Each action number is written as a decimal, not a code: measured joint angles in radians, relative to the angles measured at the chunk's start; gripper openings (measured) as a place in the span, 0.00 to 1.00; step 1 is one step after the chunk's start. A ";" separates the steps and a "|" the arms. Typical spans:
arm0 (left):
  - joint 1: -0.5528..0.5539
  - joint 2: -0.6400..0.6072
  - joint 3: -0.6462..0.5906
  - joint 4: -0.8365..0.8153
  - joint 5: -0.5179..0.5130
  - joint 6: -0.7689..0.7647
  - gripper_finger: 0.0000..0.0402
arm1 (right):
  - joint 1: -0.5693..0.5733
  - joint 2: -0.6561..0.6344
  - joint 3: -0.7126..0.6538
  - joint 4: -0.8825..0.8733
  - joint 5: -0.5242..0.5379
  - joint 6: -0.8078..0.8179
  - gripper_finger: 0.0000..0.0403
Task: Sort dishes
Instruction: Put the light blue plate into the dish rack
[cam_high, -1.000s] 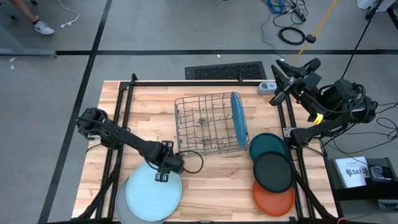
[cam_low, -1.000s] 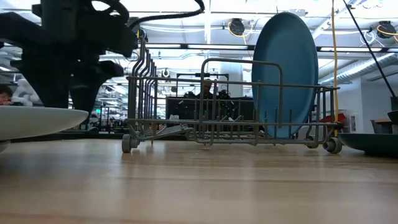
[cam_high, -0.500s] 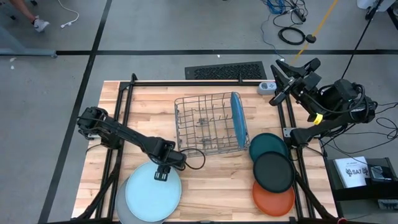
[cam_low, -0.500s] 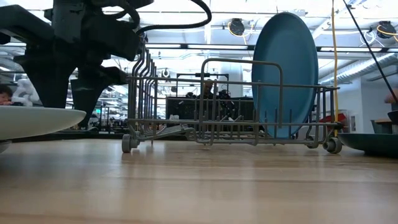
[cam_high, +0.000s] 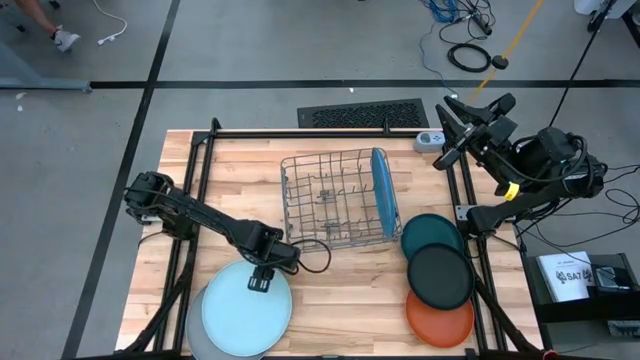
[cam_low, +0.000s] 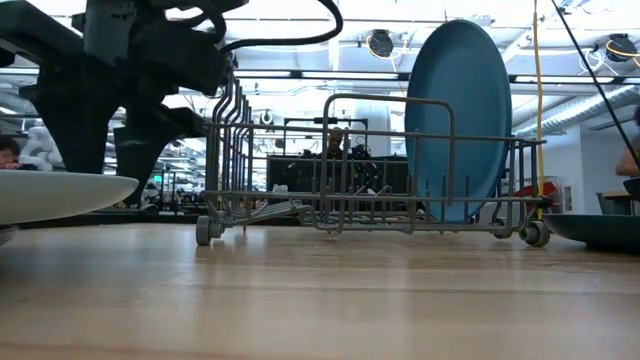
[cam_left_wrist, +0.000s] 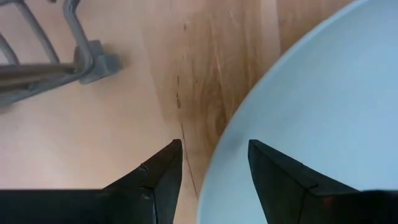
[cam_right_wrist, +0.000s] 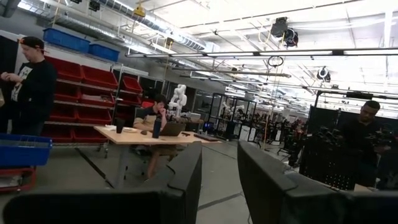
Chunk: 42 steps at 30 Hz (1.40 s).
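The pale blue plate (cam_high: 247, 310) lies on the grey plate (cam_high: 193, 338) at the table's near left; it also shows in the low view (cam_low: 50, 195). My left gripper (cam_high: 260, 283) is open over its far rim (cam_left_wrist: 219, 149), one finger over the wood and one over the plate. The medium blue plate (cam_high: 380, 200) stands on edge in the wire rack (cam_high: 330, 205). The dark teal (cam_high: 432, 237), black (cam_high: 440, 277) and orange (cam_high: 440, 318) plates lie in a row at the right. My right gripper (cam_high: 448, 130) is open and empty past the table's far right corner.
The wire rack's near left foot (cam_left_wrist: 93, 59) stands close to my left gripper. Bare wood (cam_high: 345, 300) lies between the two groups of plates. People (cam_right_wrist: 28, 93) stand and sit in the room beyond the table.
My left gripper has shifted a little over the pale blue plate's far rim and tipped more steeply down. Its fingers stand as far apart as a second ago. The plates have not moved.
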 joint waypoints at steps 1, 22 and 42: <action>0.000 0.003 0.000 0.003 0.004 0.000 0.45 | 0.000 0.000 0.000 -0.001 0.000 0.002 0.24; -0.002 0.005 -0.049 0.013 0.037 -0.031 0.43 | 0.000 0.000 0.000 -0.014 0.000 0.010 0.24; -0.002 0.004 -0.041 -0.011 0.010 -0.026 0.00 | 0.000 0.000 0.000 -0.014 0.000 0.010 0.24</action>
